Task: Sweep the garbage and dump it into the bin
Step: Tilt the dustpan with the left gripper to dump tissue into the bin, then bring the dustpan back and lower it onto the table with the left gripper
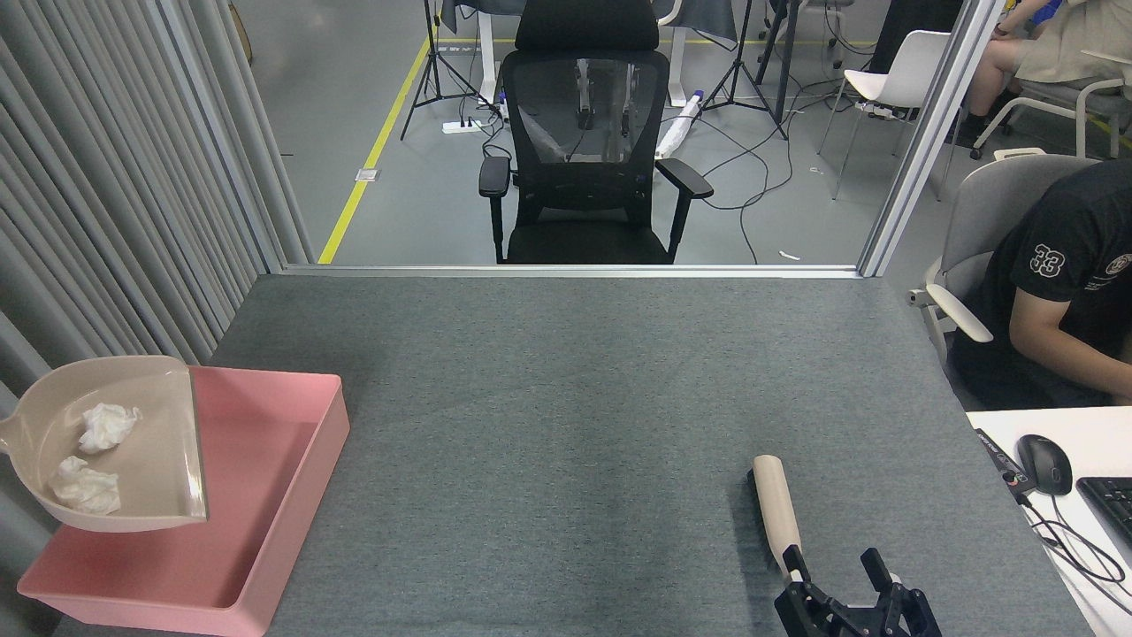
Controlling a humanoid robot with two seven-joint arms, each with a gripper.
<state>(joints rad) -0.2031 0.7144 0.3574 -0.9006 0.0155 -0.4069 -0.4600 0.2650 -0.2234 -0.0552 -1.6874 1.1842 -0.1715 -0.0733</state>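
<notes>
The right gripper (836,573) has its jaws spread, the brush (776,509) handle just beyond them, while the dustpan (133,442) holding the garbage (95,456) hangs over the bin (292,460), well to their left.

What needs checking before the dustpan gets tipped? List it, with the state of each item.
1. Garbage in the pan: ok. Both tissue wads lie inside the dustpan.
2. Dustpan over the bin: ok in part. Its open lip sits above the left end of the pink bin, but its rear hangs past the bin's left rim.
3. Bin free to receive: ok. The visible floor is bare.
4. Left gripper's hold on the handle: cannot tell. The handle runs off the left edge of the view.
5. Brush out of the way: ok. It lies on the table, far from the bin.
6. Right gripper: ok. It is open, at the brush handle's near end.
</notes>
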